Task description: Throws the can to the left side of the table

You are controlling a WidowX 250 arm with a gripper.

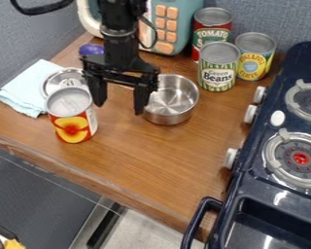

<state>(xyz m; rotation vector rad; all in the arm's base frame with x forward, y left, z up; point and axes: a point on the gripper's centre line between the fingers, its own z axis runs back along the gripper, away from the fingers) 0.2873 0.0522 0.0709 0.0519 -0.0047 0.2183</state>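
Since the red-and-orange can [73,118] stands upright left of the steel pot [170,115], and our gripper [120,105] hangs spread wide, empty, beside that pot, we judge placement unfinished, a push of the can further left remaining.

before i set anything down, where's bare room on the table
Bare: front of the table, between orange can, pot and stove. Crowded: three cans at the back; lid and cloth by the orange can, gripper between it and pot.

Blue-grey walls [22,39] rise behind and left of the brown wood-grain bench [145,160]. Past its near edge lie a dark grey surface [38,189] and pale, speckled floor [138,231].
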